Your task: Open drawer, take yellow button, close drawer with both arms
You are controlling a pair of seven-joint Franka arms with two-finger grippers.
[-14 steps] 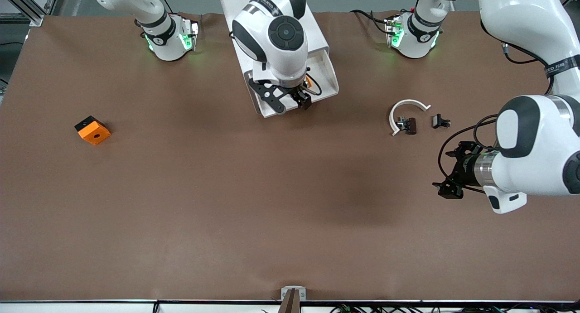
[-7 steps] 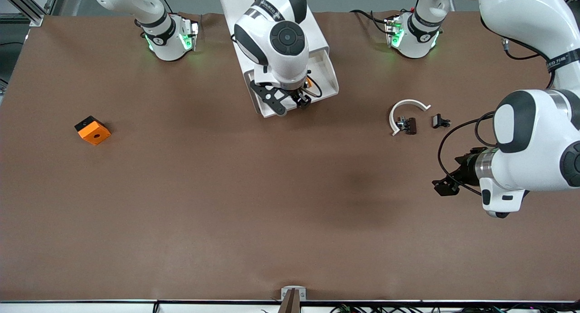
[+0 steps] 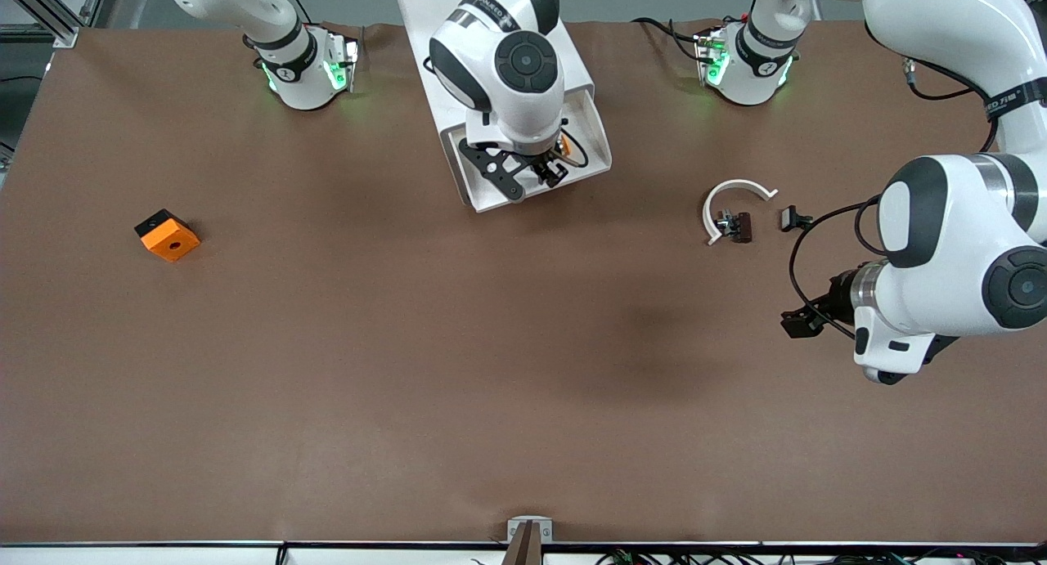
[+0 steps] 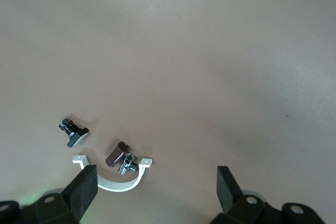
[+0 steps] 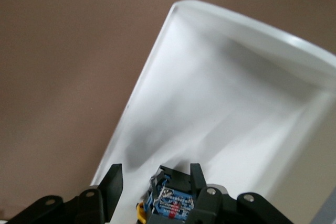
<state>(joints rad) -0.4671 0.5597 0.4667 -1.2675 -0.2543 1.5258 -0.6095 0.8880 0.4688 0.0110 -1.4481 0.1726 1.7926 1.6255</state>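
A white drawer (image 3: 590,144) on a brown table (image 3: 409,344); a blue-and-black button (image 5: 170,198) with an orange cap; an orange block (image 3: 168,235) with a black side; a white arc (image 3: 730,197); black grippers.

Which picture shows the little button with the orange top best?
The right wrist view shows it best: the tiny push-button's blue-black body sits by the right-hand one of the right gripper's black fingers, inside the white plastic drawer. The front view shows only an orange speck under the arm. The left wrist view misses it.

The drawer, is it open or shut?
Open. The drawer sticks out of the cabinet toward the front camera, and the right gripper reaches inside it at the button.
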